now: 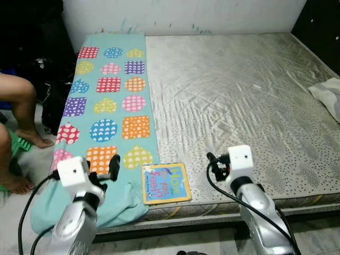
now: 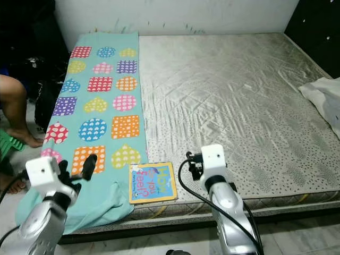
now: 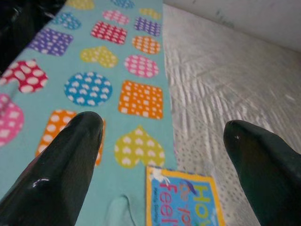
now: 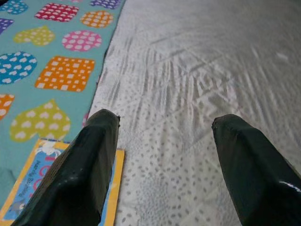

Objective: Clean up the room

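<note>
Left eye view — book (image 1: 166, 183) lies at mattress (image 1: 255, 106) front edge, between both wide-open, empty grippers; right gripper looks nearer, just beside.

Mattress (image 1: 239, 101) spans centre and right of frame. Blanket (image 1: 109, 114) lies along its left strip, lower end hanging over the near edge. Book (image 1: 166, 183) at lower centre on the near edge, touching the blanket's right side. Cloth (image 1: 328, 95) at right edge. Person's legs (image 1: 18, 114) at left edge, on the floor.
</note>
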### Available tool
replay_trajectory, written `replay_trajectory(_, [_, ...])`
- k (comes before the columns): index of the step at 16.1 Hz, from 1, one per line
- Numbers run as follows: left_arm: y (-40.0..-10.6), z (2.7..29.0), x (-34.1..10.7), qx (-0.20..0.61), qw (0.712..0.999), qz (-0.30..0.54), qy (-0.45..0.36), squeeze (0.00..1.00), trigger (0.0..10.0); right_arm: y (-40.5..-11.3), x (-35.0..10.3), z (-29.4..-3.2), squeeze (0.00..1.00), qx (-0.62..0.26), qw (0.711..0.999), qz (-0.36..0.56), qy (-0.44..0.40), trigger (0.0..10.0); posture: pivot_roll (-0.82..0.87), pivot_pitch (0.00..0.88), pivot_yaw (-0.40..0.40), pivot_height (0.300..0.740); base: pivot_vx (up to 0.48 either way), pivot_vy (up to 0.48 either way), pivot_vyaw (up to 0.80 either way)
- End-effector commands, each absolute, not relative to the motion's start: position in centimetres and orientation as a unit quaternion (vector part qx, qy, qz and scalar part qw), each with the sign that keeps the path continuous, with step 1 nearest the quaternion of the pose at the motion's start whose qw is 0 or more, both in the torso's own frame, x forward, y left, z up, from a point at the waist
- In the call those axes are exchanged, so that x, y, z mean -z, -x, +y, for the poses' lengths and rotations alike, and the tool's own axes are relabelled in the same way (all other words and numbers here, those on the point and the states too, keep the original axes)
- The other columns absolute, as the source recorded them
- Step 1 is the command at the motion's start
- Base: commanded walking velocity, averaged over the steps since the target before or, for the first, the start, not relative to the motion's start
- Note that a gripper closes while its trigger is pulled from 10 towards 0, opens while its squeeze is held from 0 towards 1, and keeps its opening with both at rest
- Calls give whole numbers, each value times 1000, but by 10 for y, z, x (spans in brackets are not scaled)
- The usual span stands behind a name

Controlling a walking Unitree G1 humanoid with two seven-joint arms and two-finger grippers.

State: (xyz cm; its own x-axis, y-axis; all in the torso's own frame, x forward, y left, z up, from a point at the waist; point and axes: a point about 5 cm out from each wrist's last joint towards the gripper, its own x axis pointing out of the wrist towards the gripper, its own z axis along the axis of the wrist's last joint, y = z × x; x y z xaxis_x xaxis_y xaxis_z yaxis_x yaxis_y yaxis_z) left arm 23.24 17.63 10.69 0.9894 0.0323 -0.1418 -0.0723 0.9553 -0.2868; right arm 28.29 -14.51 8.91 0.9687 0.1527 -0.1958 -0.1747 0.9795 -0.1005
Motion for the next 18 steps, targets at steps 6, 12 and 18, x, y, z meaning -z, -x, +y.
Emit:
replay_trajectory(6, [-232,178,-104,-39,986,71,143,0,10000,-284,-89,-143,0,-90,990,87,62,10000,-103,119,-12,691,0,0,0])
replay_trajectory(12, [-233,179,-103,-44,986,69,143,0,10000,-285,-89,-143,0,-93,990,86,61,10000,-105,122,-11,639,0,0,0])
replay_trajectory(18, [-233,185,-107,-64,986,51,143,0,10000,-287,-89,-142,0,-97,990,83,56,10000,-109,119,-11,621,0,0,0])
